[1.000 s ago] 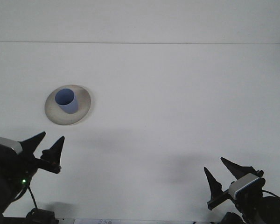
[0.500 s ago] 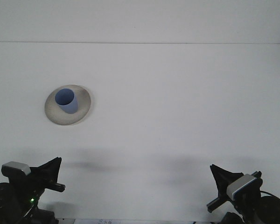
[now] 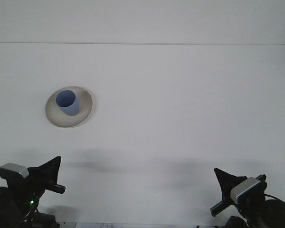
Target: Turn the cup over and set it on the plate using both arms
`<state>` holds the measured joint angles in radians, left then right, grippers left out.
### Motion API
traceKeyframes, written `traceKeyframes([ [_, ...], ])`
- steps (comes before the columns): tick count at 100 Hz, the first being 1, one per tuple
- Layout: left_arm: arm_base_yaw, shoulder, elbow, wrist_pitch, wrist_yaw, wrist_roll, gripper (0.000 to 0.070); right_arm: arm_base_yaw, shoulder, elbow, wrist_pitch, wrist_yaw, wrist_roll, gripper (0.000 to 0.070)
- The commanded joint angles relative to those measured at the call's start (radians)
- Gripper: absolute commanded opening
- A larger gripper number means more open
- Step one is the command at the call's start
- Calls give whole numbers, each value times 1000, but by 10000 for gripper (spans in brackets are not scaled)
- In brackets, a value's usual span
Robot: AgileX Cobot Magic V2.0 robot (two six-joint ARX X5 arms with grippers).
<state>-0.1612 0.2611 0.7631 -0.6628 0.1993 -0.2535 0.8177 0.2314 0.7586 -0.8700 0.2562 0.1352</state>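
Now, blue cup (image 3: 66,102) upright on plate (image 3: 80,118) (left side) — well apart from both arms.

Matt blue cup (image 3: 67,102), glazed-looking speckled plate (image 3: 83,114), matt white table (image 3: 180,109)

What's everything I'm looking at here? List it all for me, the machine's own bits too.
cup: one, blue, standing mouth up on the plate, left of centre
plate: one, pale grey-beige, on the table's left half, with the cup on it
table: one, white, fills nearly the whole view
left claw: one, black with a silver-grey block behind it, bottom left corner, well short of the plate, holding nothing
right claw: one, black with a silver-grey block behind it, bottom right corner, over bare table, holding nothing
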Motion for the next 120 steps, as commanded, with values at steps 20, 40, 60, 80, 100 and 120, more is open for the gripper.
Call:
traceKeyframes([
  [20, -3, -3, 13, 23, 4, 14, 15, 8, 5, 5, 9, -1, 6, 4],
  [40, 68, -79, -152, 214, -58, 232, 15, 8, 5, 5, 9, -1, 6, 4],
  [60, 131, -198, -509, 537, -259, 269, 15, 8, 5, 5, 9, -1, 6, 5],
  [80, 136, -236, -715, 684, -316, 270, 15, 8, 5, 5, 9, -1, 6, 4],
  [100, 138, -258, -749, 672, -338, 269, 15, 8, 5, 5, 9, -1, 6, 5],
  [120, 137, -258, -750, 672, -333, 234, 15, 8, 5, 5, 9, 0, 6, 4],
])
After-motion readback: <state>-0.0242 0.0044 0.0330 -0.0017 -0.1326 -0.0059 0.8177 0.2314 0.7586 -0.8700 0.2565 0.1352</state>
